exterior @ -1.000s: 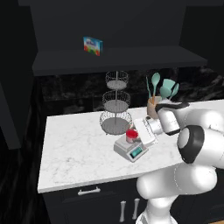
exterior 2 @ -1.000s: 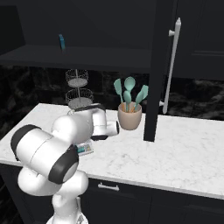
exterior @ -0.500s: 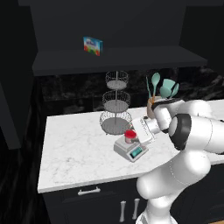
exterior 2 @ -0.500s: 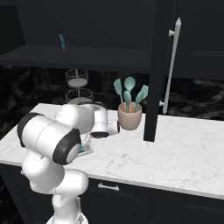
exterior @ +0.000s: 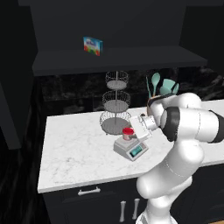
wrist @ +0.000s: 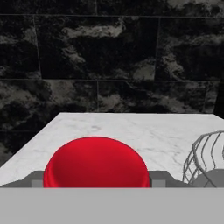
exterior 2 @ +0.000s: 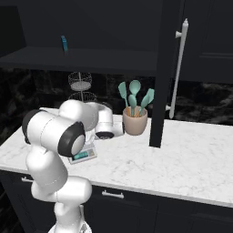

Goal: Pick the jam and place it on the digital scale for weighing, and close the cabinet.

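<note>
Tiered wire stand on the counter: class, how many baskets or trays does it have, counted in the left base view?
3. The tiered wire stand has a small top tray, a middle tray beneath it, and the widest basket at the bottom, on the counter behind the digital scale.

No lettering or figures can be made out on anything here.

Glossy red jam (exterior: 127,132) lid, white marble counter (exterior: 74,148), wire rack (exterior: 116,105).
</note>
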{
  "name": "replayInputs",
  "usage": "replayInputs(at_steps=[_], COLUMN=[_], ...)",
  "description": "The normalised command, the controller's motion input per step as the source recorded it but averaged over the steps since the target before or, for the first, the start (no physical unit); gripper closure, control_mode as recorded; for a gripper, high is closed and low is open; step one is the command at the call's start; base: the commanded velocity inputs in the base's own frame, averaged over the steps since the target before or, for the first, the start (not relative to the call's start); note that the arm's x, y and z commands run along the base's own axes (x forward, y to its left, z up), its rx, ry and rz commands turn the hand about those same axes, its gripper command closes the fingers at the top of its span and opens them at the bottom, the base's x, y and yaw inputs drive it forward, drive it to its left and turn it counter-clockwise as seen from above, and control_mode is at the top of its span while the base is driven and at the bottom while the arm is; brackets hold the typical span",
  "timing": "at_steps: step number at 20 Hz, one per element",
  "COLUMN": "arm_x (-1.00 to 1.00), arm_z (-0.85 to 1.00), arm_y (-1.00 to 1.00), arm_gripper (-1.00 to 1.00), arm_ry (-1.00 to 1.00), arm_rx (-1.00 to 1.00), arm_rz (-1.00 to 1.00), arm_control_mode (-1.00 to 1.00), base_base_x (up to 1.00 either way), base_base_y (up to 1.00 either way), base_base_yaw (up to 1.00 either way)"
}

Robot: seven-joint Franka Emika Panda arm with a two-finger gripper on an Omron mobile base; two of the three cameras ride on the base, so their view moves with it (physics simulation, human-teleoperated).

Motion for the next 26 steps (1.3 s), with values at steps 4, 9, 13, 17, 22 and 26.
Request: replayInputs(at_steps=[4,9,13,17,22,26], arm_x=[-0.16,-0.19,-0.02,0.00,-0.01,-0.15], arm_z=[-0.11,0.00,-0.03,0.00,0.07,0.33], arm_y=[0.00,0.00,0.00,0.00,0.00,-0.09], arm_gripper=[-1.00,-1.00,-1.00,-1.00,-1.00,-1.00], arm_ry=[0.00,0.00,0.00,-0.01,-0.03,-0.11], arm_rx=[0.00,0.00,0.00,0.00,0.00,0.00], arm_rz=[0.00,0.00,0.00,0.00,0.00,0.00], arm_control_mode=[-1.00,-1.00,-1.00,-1.00,-1.00,-1.00], base_base_x=[0.00,0.00,0.00,0.00,0.00,0.00], base_base_y=[0.00,0.00,0.00,0.00,0.00,0.00], base_base_yaw=[0.00,0.00,0.00,0.00,0.00,0.00])
